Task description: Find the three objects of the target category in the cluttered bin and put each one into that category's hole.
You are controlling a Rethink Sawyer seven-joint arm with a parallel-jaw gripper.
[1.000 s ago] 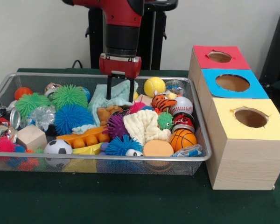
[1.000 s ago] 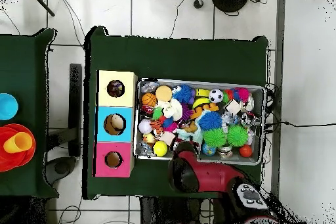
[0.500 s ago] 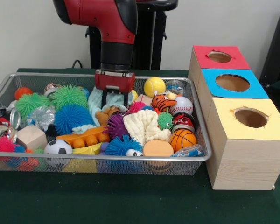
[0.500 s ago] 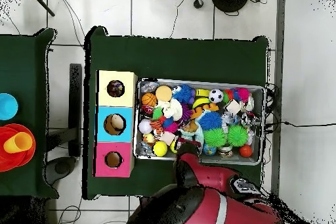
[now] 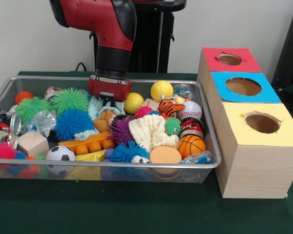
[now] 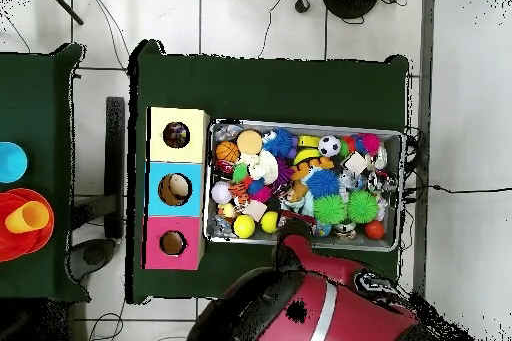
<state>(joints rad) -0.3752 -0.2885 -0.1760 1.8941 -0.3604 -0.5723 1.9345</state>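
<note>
A wire mesh bin (image 5: 136, 166) holds a jumble of toys: spiky balls, a baseball (image 5: 190, 110), a basketball (image 5: 191, 145), a soccer ball (image 5: 60, 154), a cream cloth (image 5: 149, 130) and a wooden block (image 5: 33, 143). My gripper (image 5: 109, 100) is down in the back middle of the bin, pressed into a pale teal cloth (image 5: 94, 106). A yellow ball (image 5: 133, 103) lies just right of it. In the overhead view the red arm (image 6: 300, 297) covers the gripper at the bin's (image 6: 305, 125) near rim.
Right of the bin stand three wooden boxes with round holes in their tops: red (image 5: 212, 54), blue (image 5: 219, 80), yellow (image 5: 234, 109). A second yellow ball (image 5: 161, 90) and a tiger toy (image 5: 172, 107) lie near the bin's back right. Coloured cups (image 6: 20, 212) sit on a side table.
The gripper has come down from above the bin into the teal cloth and shifted a little left. The cloth is bunched up, and a yellow ball now shows beside it.
</note>
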